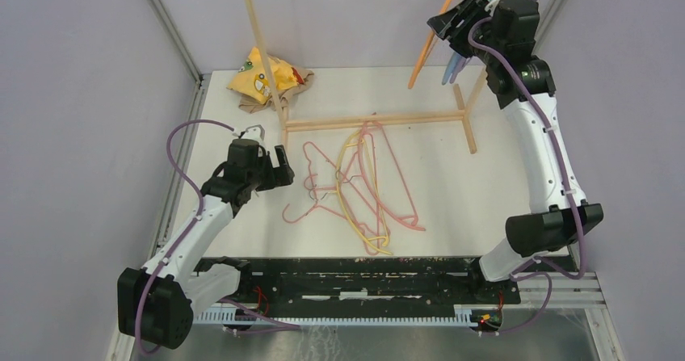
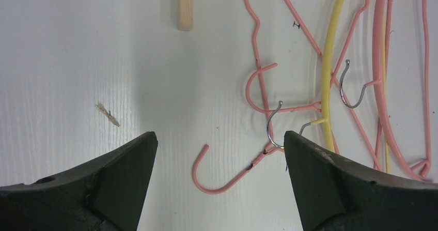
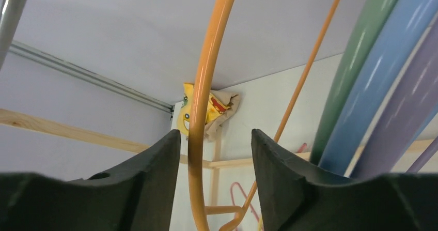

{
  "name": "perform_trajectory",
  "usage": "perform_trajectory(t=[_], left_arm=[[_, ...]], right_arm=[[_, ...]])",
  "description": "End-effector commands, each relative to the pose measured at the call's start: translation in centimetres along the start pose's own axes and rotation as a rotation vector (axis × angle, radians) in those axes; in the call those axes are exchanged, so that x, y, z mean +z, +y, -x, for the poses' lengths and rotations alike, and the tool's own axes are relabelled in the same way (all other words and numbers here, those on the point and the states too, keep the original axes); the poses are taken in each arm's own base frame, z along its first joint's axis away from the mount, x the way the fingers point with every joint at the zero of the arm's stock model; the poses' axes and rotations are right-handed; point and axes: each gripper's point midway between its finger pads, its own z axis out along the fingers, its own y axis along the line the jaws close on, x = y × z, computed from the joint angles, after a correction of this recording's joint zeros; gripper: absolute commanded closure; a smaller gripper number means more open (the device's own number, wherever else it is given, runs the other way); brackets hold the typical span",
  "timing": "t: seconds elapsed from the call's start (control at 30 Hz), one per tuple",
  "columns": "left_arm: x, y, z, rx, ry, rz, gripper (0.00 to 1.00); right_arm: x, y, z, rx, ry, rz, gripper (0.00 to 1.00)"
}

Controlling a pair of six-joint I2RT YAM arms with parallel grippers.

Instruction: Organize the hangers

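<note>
Your left gripper (image 2: 219, 138) hovers wide open over the tangled thin pink and yellow wire hangers (image 2: 325, 86) mid-table, poised for a hook; your right gripper (image 3: 216, 134), far right, stands part-open around the thin orange hanger (image 3: 208, 76), letting go of it

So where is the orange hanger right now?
Far right of the top view, raised above the table: the orange hanger sits between the right gripper's parted fingers, with green, blue and lavender hangers just beside it.
</note>
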Motion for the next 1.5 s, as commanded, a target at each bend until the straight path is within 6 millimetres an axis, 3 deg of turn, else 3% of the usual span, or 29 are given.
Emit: perform_trajectory(t=[0.0,0.2,0.43,0.53,0.73,0.9,1.0,1.1,1.17,1.23,1.27,1.47], left_arm=[[0.0,-0.3,1.4,0.074,-0.043,-0.017,0.01],[0.4,-0.4,1.2,0.075,-0.032,-0.024,0.01],[0.7,-0.2,0.8,0.075,-0.019,-0.018,0.01],[0.9,-0.2,0.7,0.076,-0.013,-0.017,0.01],[1.5,-0.3,0.4,0.072,0.004,-0.019,0.01],[1.7,-0.2,0.2,0.061,0.014,-0.012,0.01],[1.7,-0.3,0.2,0.051,0.009,-0.012,0.01],[1.6,-0.1,0.2,0.045,0.006,-0.005,0.01],[1.5,0.1,0.0,0.042,0.008,0.003,0.01],[1.3,0.2,-0.1,0.04,0.01,0.01,0.01],[1.3,0.3,-0.2,0.039,0.01,0.013,0.01],[1.0,0.7,-1.0,0.04,0.018,0.02,0.01]], right_arm=[[-4.4,4.1,3.0,-0.058,-0.067,0.125,0.35],[-8.4,6.3,3.5,-0.115,-0.081,0.203,0.24],[-13.8,6.4,5.2,-0.302,-0.204,0.161,0.23],[-14.9,7.2,4.7,-0.394,-0.208,0.181,0.24],[-13.6,10.2,-0.6,-0.508,-0.045,0.326,0.25],[-11.6,15.1,-7.6,-0.551,0.157,0.483,0.27],[-10.3,16.3,-12.7,-0.582,0.296,0.514,0.28],[-9.1,14.9,-18.6,-0.611,0.467,0.488,0.33],[-8.4,12.6,-22.9,-0.626,0.581,0.443,0.36],[-7.8,9.2,-26.9,-0.623,0.682,0.374,0.39],[-7.5,6.4,-29.3,-0.626,0.742,0.309,0.4],[-8.8,-4.9,-37.7,-0.69,0.997,0.087,0.46]])
